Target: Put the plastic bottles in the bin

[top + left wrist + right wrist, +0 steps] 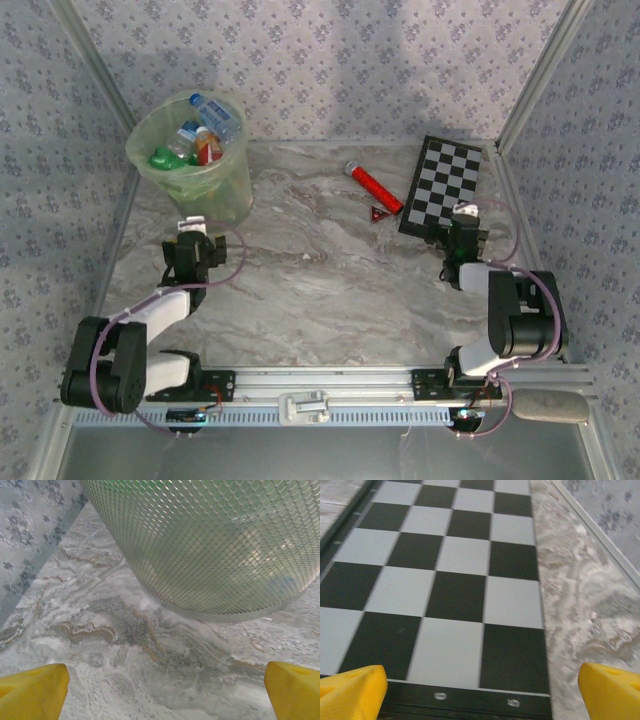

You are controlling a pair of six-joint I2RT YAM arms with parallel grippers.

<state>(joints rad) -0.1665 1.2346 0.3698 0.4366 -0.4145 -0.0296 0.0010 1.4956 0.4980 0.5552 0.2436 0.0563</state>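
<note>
Every bottle [200,140] I can see lies inside the bin [228,195] at the far left, so I judge the loading done or nearly so; my left gripper [191,233] hangs released and empty just before the bin; my right gripper [466,216], likewise spread and empty, sits over the near edge of the checkerboard [445,185]. Next I would only check for a stray bottle, leaving the red cylinder [373,187] alone.

We look at a grey marbled table [320,285], floral grey-blue walls [350,60] on three sides, metal corner posts [100,72], a near-edge aluminium rail [330,381], soft even light.
</note>
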